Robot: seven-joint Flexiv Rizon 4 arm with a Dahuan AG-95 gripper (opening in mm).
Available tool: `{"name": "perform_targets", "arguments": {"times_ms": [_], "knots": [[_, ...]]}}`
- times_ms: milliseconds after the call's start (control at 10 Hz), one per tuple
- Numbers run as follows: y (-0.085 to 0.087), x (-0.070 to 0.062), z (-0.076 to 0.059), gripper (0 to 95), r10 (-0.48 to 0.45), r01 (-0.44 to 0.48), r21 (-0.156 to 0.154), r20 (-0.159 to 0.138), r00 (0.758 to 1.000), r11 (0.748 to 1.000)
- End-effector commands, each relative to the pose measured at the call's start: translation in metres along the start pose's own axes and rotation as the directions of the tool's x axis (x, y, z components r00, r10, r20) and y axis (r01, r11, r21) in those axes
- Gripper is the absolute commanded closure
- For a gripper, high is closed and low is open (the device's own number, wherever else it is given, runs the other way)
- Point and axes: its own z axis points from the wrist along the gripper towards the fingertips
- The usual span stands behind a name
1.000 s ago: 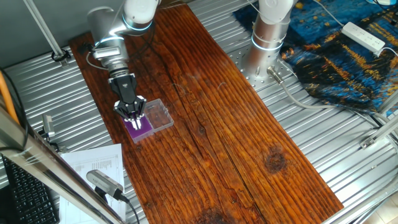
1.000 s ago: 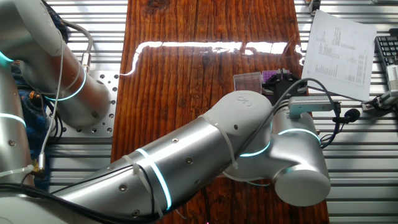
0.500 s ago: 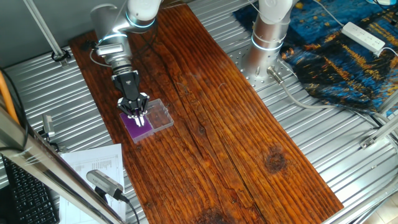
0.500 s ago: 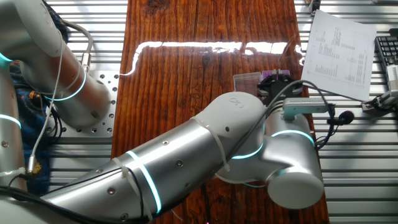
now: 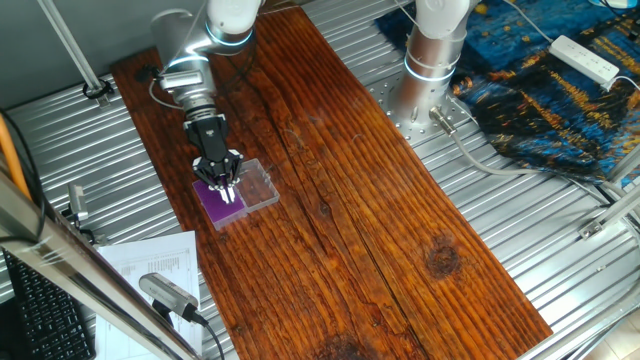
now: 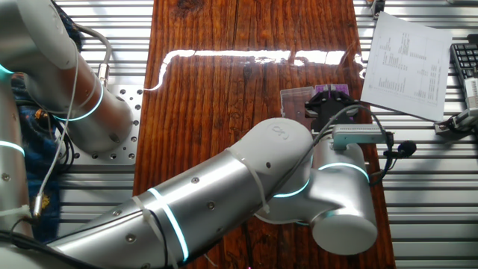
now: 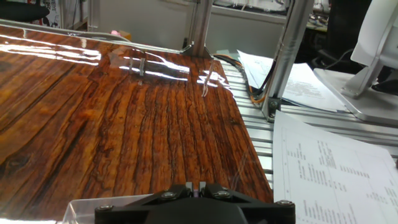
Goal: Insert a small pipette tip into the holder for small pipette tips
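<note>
Hand view, table: the wooden tabletop (image 7: pixel 124 118) runs away from the camera, with printed sheets (image 7: pixel 336 168) on the metal deck to the right; the holder itself is below the frame.
Arm: compared with 1 second ago, the silver arm (image 5: pixel 190 70) in one fixed view has shifted slightly right and the wrist has stayed at the same height over the block.
Holder: the holder for small pipette tips (image 5: pixel 222 204) lies flat near the left edge of the table, joined on its right to a clear plastic box (image 5: pixel 258 184); in the other fixed view only a purple corner (image 6: pixel 328 90) shows behind the arm.
Gripper: the gripper (image 5: pixel 226 190) is steeply tilted over the purple face, its pale fingertips (image 5: pixel 229 195) drawn close together; whether they touch the block I cannot tell.
Tip: the small pipette tip is too small to make out in any view, so I cannot say it is pinched between the fingers or already seated.
Meaning: judging by the gripper's place over the holder, the insertion step is at or near contact.
</note>
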Motion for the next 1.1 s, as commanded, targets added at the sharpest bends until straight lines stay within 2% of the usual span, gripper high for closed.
{"name": "perform_targets", "arguments": {"times_ms": [100, 600, 1100], "knots": [[0.0025, 0.0013, 0.0001, 95.0, -0.004, 0.004, 0.002, -0.007, 1.000, 1.000], [0.0019, 0.0019, -0.0014, 95.0, -0.001, 0.001, 0.003, -0.003, 1.000, 1.000], [0.0003, 0.0031, -0.0039, 95.0, -0.009, 0.009, 0.003, -0.013, 1.000, 1.000]]}}
